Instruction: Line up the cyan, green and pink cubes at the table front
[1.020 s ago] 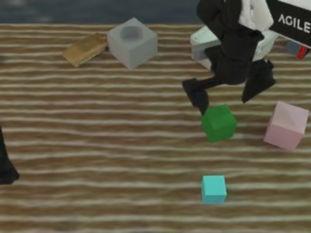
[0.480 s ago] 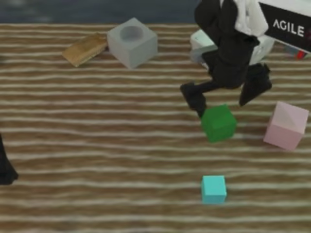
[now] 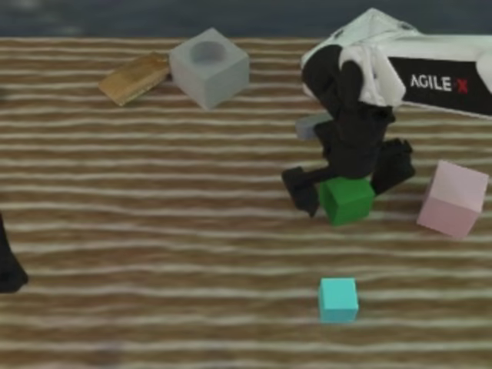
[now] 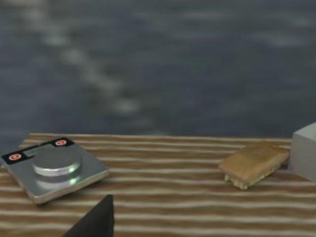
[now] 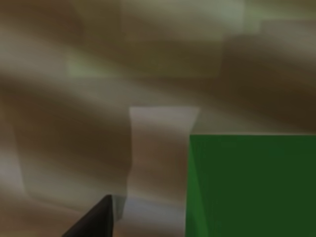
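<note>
The right gripper (image 3: 347, 179) was down over the green cube (image 3: 347, 200), near the middle of the table (image 3: 154, 231) and a bit to the right. Its two black fingers were spread wide, one on each side of the cube, and I could not tell if they touched it. One finger (image 3: 301, 189) sat just beside the cube's left side, and the other was by its back right corner. In the right wrist view the green cube (image 5: 252, 185) looked very big and close. The pink cube (image 3: 453, 197) sat on the table to the right of the green one, with a gap between them. The cyan cube (image 3: 338, 299) sat alone nearer the front, well apart from both. The left gripper (image 3: 9, 265) was parked at the left edge of the table, and I could not tell if it was spread or closed. A big grey cube with a round hollow (image 3: 209, 67) stood at the back, with a flat brown block (image 3: 137, 77) just beside it. The left wrist view showed a silver scale (image 4: 53, 168) on the table.
</note>
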